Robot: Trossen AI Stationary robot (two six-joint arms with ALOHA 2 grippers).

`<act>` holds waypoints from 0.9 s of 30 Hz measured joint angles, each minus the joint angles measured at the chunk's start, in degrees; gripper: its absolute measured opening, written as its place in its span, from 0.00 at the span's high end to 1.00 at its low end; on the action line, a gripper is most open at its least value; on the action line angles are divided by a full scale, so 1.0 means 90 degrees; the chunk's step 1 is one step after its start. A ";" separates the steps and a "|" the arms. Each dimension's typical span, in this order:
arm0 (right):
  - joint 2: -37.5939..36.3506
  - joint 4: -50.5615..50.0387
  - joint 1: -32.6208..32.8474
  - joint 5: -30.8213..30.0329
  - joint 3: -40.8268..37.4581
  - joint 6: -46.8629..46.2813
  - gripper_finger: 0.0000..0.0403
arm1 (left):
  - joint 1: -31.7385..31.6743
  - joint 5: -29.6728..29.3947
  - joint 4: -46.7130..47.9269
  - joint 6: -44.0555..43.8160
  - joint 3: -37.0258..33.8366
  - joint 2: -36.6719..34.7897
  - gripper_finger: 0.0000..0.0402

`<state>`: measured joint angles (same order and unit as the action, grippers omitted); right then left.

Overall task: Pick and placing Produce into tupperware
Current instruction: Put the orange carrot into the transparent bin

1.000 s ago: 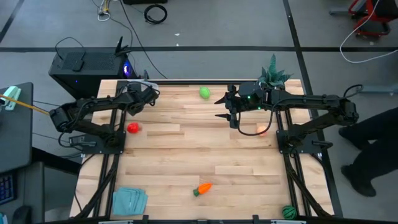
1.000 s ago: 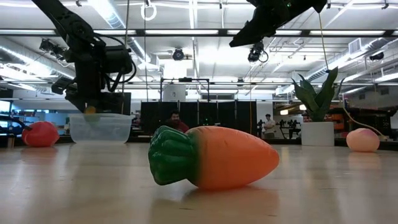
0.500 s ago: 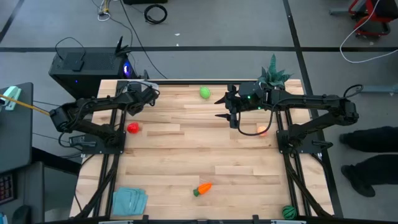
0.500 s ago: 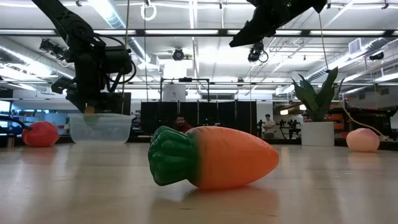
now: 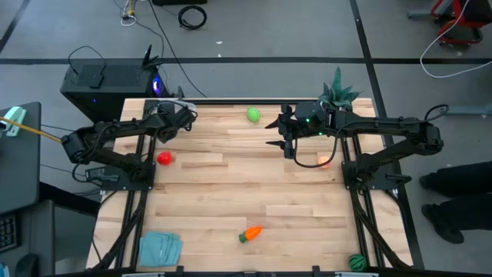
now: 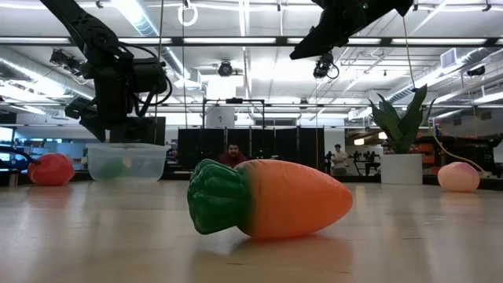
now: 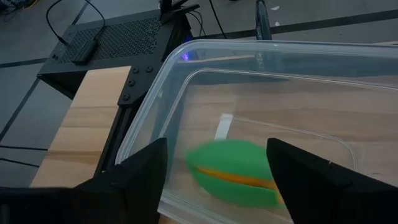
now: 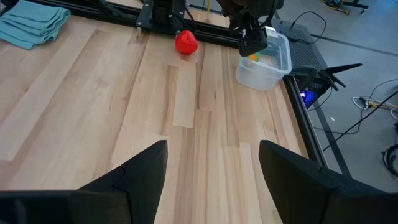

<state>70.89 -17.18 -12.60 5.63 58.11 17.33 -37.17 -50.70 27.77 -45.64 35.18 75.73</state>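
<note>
The clear tupperware (image 7: 186,81) stands at the table's far left (image 6: 126,161). My left gripper (image 7: 217,152) hangs open just above it (image 6: 110,130), one finger on each side of a green oblong piece with an orange stripe (image 7: 233,171). That piece lies inside the tub (image 6: 112,167), clear of the fingers. My right gripper (image 8: 211,155) stands open and high over the far right part of the table (image 5: 286,142), with nothing between its fingers. Loose on the table are a light green ball (image 5: 253,115), a red piece (image 5: 164,158), a carrot (image 5: 250,233) and a dark green striped ball (image 5: 356,261).
A potted plant (image 5: 337,92) stands at the far right corner, and a peach-coloured piece (image 5: 324,160) lies near the right arm. A folded blue cloth (image 5: 160,248) lies at the near left. The carrot (image 6: 267,198) fills the middle of the low view.
My left gripper has opened and let go of the green oblong piece. The piece has dropped from between the fingertips to the bottom of the tupperware. Both arms have kept their places.
</note>
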 joint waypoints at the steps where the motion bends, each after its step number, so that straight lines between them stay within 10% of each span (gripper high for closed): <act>1: 0.0000 0.0001 0.0000 -0.0001 0.0000 -0.0035 0.35 | 0.0000 0.0025 0.0002 0.0049 0.0000 -0.0013 0.30; 13: 0.0000 -0.0837 0.0199 0.0000 0.0002 -0.0629 0.35 | 0.0488 0.0561 0.0007 0.1638 0.0002 -0.0752 0.33; 27: 0.0000 -0.3139 0.0796 -0.0847 0.0002 -0.3683 0.35 | 0.2572 0.0562 0.0001 0.2172 0.0002 -0.1972 0.35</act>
<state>70.89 -45.43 -5.44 -1.99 58.13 -15.81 -14.02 -45.64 27.78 -26.09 35.20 57.99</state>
